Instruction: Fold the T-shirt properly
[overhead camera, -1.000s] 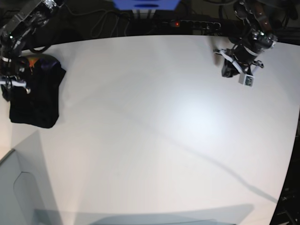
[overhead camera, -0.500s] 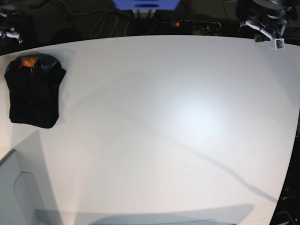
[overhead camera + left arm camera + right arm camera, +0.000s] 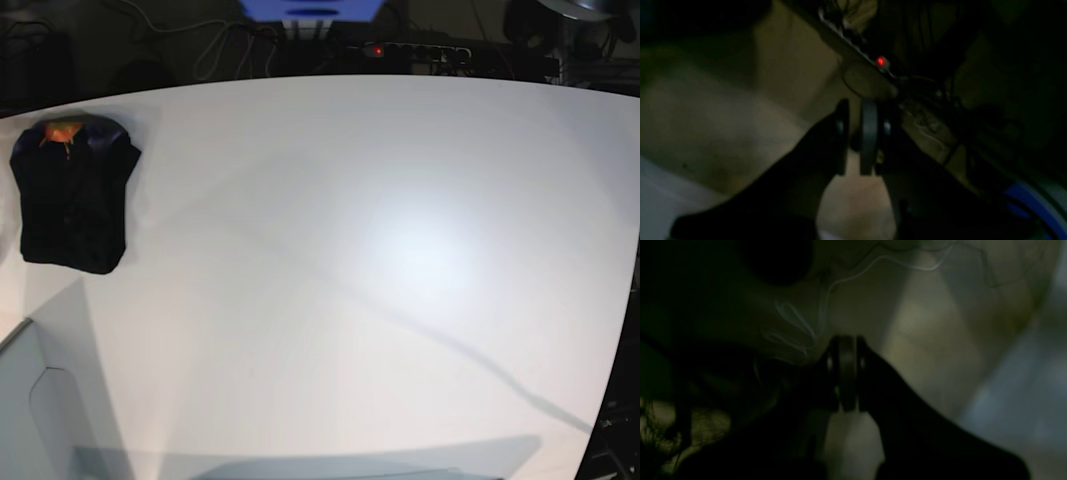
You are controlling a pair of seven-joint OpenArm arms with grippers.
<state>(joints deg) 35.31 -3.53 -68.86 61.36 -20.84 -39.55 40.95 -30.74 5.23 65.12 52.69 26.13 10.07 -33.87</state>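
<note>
Lying folded into a compact dark rectangle, the T-shirt [image 3: 73, 195] rests flat near the far left corner of the white desk [image 3: 380, 280] in the base view, its collar end toward the far edge. A small orange-red mark [image 3: 62, 131] shows inside the neck opening, and the cloth edges look even, with the lower hem slightly rounded. A power strip [image 3: 405, 50] with a red light lies beyond the far edge.

Only a piece of the right arm appears in the base view, at the top right edge; only the wrist cameras show the pincers. The left wrist view, dim, shows the left gripper [image 3: 860, 138] with its two pads standing a narrow slit apart, nothing between them, hanging over the floor behind the desk, where the strip's red lamp [image 3: 880, 61] and cables are visible. The right wrist view, also dark, shows the right gripper [image 3: 846, 373] with its pads pressed together and empty, above a shadowed area crossed by a thin pale cable [image 3: 826, 293]. The T-shirt appears in neither wrist view.
</note>
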